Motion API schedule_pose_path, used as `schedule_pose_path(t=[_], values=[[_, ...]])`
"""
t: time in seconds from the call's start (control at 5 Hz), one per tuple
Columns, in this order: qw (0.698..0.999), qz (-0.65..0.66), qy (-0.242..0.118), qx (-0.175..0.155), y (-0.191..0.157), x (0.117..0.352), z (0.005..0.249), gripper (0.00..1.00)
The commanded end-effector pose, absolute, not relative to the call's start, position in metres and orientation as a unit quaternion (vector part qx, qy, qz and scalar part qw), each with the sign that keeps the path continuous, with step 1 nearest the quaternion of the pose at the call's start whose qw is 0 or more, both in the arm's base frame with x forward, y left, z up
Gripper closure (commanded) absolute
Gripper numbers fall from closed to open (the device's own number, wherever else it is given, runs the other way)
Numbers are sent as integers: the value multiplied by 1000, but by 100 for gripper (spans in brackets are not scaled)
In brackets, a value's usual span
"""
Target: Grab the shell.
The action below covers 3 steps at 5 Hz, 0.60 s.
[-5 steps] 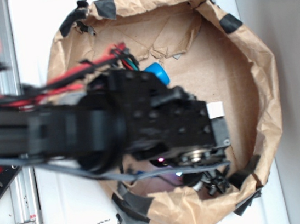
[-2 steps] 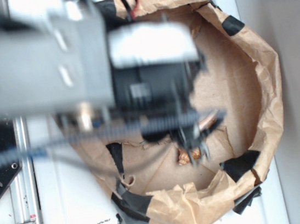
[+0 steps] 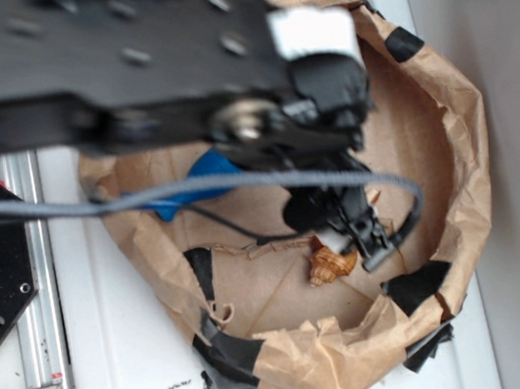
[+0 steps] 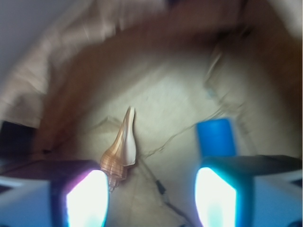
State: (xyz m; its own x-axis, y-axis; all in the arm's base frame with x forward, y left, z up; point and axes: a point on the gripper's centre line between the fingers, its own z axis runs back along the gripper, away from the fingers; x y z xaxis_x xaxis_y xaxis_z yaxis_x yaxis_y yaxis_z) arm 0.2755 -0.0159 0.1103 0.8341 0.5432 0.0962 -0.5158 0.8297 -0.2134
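To take the shell (image 4: pixel 122 152) cleanly, the hand (image 4: pixel 150 201) should shift toward its left-side finger, since the wrist view puts the shell's ribbed orange end just beside that finger instead of centred in the gap, then descend and close across the whorls, not the thin pale tip. The shell lies on the floor of the brown paper bowl (image 3: pixel 466 158), near the blue toy (image 4: pixel 216 137). The arm reaches down into the bowl from above, its 2 fingers spread wide and holding nothing.
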Motion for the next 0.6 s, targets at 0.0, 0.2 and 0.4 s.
schedule_pose_path(t=[0.0,0.2,0.4], values=[[950,281,-56,-126,-53,297,78,0],[956,262,-34,-127,-69,299,53,0],[962,250,-18,-111,-74,297,36,0]])
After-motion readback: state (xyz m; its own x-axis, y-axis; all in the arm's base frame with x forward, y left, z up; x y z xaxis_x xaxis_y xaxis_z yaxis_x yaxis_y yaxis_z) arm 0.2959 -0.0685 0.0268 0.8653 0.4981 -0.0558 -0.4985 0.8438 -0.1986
